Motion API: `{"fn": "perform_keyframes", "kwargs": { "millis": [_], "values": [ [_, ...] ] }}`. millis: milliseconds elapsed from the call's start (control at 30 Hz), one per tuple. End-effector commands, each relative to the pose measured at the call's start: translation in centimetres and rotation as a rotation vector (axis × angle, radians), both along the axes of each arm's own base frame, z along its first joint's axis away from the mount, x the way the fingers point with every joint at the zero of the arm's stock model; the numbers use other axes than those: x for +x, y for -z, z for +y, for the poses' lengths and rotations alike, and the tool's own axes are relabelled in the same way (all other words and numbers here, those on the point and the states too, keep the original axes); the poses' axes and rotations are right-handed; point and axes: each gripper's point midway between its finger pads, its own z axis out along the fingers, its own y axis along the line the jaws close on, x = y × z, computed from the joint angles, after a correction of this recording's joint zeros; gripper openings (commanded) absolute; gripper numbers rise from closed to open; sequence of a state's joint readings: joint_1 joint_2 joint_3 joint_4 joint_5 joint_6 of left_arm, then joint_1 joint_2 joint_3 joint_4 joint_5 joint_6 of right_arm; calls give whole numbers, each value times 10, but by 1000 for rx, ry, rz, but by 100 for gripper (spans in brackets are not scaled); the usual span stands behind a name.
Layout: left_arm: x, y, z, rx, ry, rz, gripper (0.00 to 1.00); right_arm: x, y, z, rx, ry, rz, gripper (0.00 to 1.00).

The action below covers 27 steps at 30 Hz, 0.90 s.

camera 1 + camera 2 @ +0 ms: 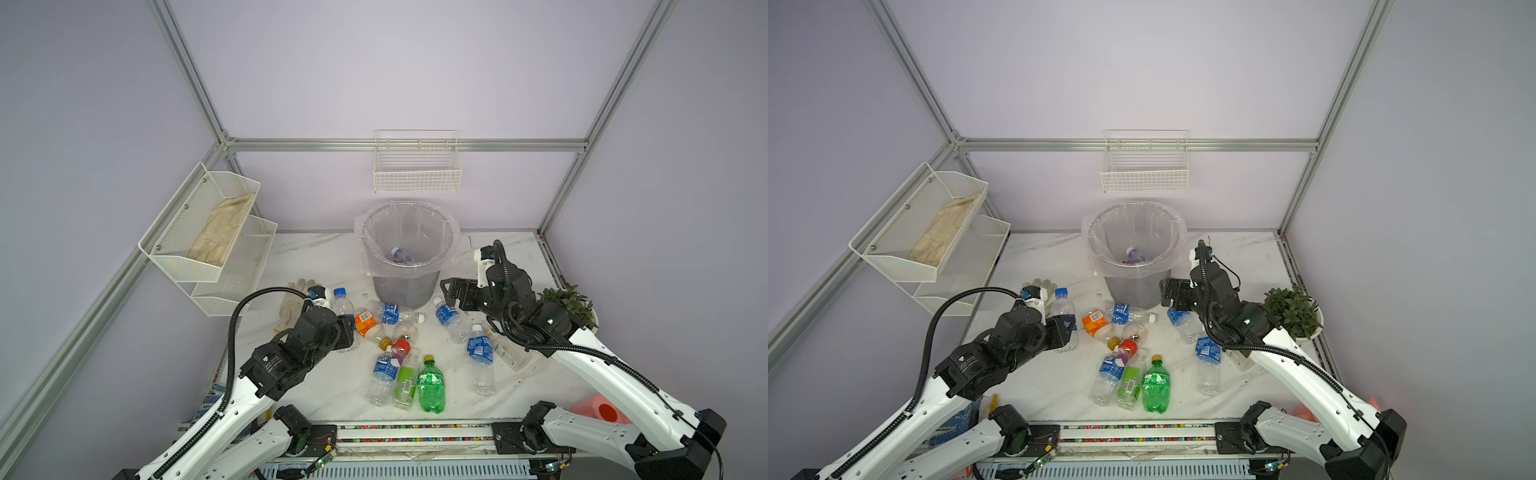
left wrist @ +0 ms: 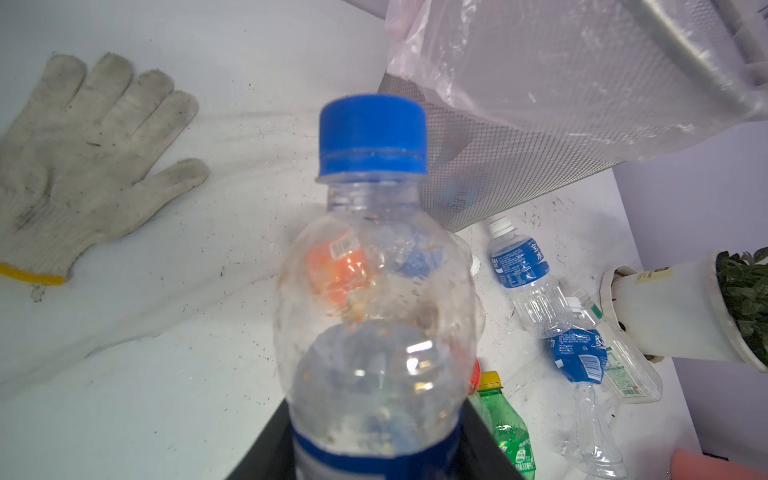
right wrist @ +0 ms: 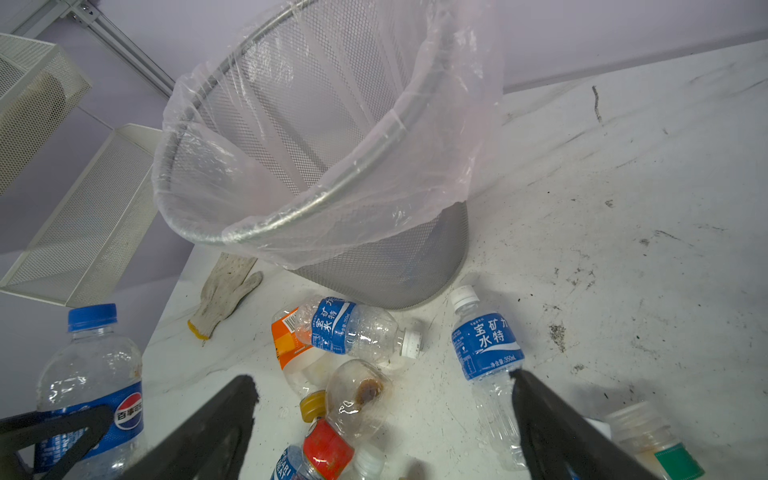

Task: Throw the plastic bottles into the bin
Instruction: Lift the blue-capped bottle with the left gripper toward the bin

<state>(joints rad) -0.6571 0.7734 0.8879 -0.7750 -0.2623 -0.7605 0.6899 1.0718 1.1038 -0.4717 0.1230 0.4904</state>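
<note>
My left gripper (image 1: 347, 332) (image 2: 376, 453) is shut on a clear, blue-capped bottle (image 1: 343, 307) (image 2: 374, 291) (image 3: 89, 382), which it holds upright in the air left of the bin. The grey mesh bin (image 1: 401, 286) (image 1: 1133, 286) (image 3: 374, 274), lined with a clear bag, stands at the back middle with one bottle (image 1: 402, 254) inside. My right gripper (image 1: 446, 293) (image 3: 382, 382) hangs open and holds nothing, beside the bin's right side and above a blue-labelled bottle (image 1: 446, 313) (image 3: 486, 345). Several more bottles lie in front of the bin, among them an orange-labelled one (image 1: 365, 324) and a green one (image 1: 431, 388).
A white work glove (image 1: 291, 303) lies left of the held bottle. A potted plant (image 1: 573, 307) stands at the right edge and a pink watering can (image 1: 598, 409) at the front right. White wire baskets (image 1: 208, 224) (image 1: 417, 166) hang on the walls.
</note>
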Motion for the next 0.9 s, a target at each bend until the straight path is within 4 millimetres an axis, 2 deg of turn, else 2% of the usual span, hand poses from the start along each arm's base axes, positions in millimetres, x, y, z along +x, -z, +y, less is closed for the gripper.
{"fn": "perform_keyframes", "kwargs": {
  "millis": [0,867],
  "values": [
    [8,-63,-2,-32,13,-146,43,-2,-2,-4,21,18,-7,97],
    [25,-195,-24,-59,125,-444,43,-11,6,-10,35,22,8,97]
  ]
}}
